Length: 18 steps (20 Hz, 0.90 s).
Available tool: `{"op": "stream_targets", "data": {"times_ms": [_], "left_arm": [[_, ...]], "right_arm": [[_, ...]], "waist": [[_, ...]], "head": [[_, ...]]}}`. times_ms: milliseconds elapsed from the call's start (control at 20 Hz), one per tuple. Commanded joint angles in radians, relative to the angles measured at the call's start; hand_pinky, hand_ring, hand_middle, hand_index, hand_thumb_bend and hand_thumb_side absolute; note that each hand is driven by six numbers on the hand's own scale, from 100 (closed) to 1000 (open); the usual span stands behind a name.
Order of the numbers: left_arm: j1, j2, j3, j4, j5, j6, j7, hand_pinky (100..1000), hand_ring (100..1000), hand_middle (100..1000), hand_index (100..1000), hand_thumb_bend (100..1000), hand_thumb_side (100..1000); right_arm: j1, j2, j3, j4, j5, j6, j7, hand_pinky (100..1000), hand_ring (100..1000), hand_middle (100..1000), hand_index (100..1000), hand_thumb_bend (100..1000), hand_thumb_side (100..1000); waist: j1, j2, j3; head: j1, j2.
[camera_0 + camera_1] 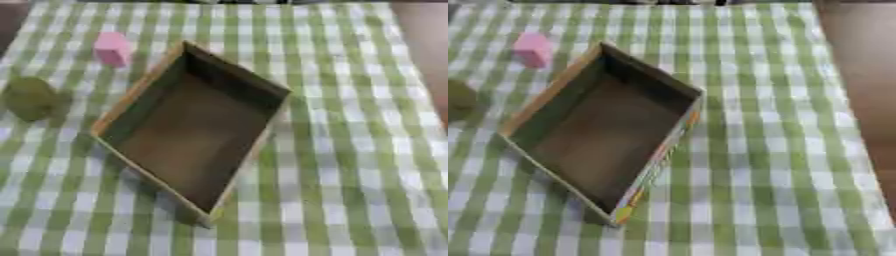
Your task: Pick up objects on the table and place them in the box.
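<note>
An open brown cardboard box (248, 82) lies askew in the middle of the green-and-white checked cloth, and nothing shows inside it. A small pink block (112, 49) stands on the cloth just beyond the box's far left corner. A round olive-green object (31, 98) rests to the left of the box, near the left edge of the left eye view. Neither hand shows in either view.
The checked tablecloth (350, 150) covers the table. Bare brown surface (859, 75) runs along the right side past the cloth's edge. A wide stretch of cloth lies to the right of the box.
</note>
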Motion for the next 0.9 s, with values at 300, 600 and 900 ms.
{"op": "stream_targets", "data": {"times_ms": [300, 600, 900], "left_arm": [[-0.011, 0.041, 0.017, -0.014, 0.000, 0.043, -0.033, 730, 709, 716, 847, 100, 494], [-0.092, 0.077, -0.006, -0.014, -0.042, 0.149, -0.135, 776, 758, 759, 866, 100, 448], [-0.206, 0.128, -0.062, 0.009, -0.079, 0.259, -0.410, 882, 858, 848, 911, 128, 495]], "right_arm": [[-0.007, -0.039, -0.006, -0.015, 0.008, -0.004, -0.003, 874, 505, 561, 828, 100, 379], [-0.006, -0.041, -0.002, -0.015, 0.010, -0.005, 0.000, 876, 500, 557, 829, 100, 391], [-0.011, -0.042, 0.005, -0.015, 0.008, -0.004, 0.009, 877, 497, 555, 829, 100, 400]], "waist": [[-0.005, -0.012, 0.003], [-0.007, -0.005, 0.000], [-0.003, 0.000, -0.004]], "head": [[0.001, -0.005], [0.004, -0.004], [0.022, -0.012]]}}
